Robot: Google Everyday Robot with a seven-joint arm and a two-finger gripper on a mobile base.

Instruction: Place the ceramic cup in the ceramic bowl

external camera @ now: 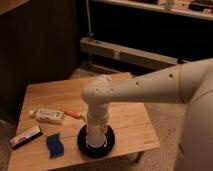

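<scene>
The ceramic bowl (111, 142) is black and round and sits on the wooden table near its front edge. My white arm reaches down from the right, with its wrist pointing down towards the bowl. My gripper (96, 137) is at the lower end of the wrist, well above the bowl, and the wrist hides most of it. I cannot make out the ceramic cup apart from the pale end of the arm; it is hidden there or out of view.
A white tube with a label (48, 116) and an orange piece (74, 114) lie left of the bowl. A blue sponge (53, 145) and a flat packet (25, 136) lie at the front left. The table's front edge (120, 151) runs just past the bowl. A dark shelf stands behind.
</scene>
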